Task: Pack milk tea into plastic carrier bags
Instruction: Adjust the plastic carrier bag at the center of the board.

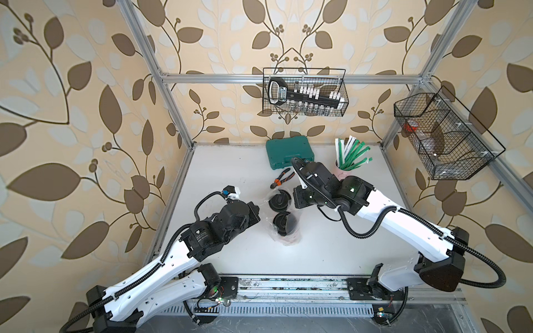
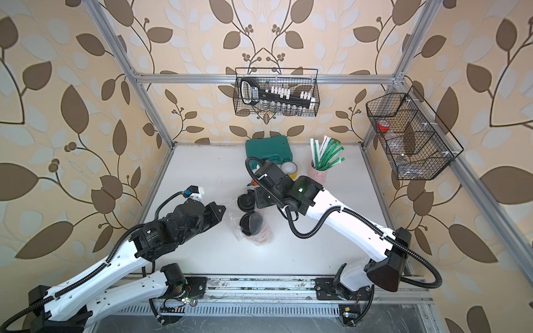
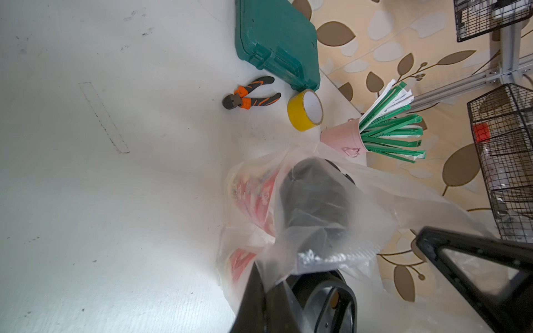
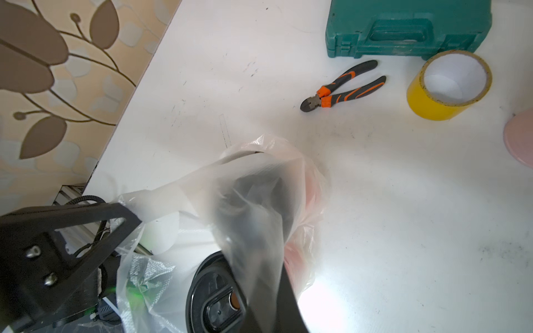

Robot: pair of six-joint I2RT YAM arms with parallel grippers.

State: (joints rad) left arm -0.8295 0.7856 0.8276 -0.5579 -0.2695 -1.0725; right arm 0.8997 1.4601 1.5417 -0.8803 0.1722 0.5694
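My left jaws are clenched on one side of the thin, clear, crinkly plastic bag (image 2: 234,219). My right jaws are clenched on its other side. The two tall red paper cups with black domed lids (image 1: 284,224) seem to stand inside it, in the middle of both top views. I think packing is almost done. Next I should bring the handles together above the lids and lift. From above, my wrists hide where I pinch. Farther up, my right arm half hides the yellow tape roll (image 2: 288,168).
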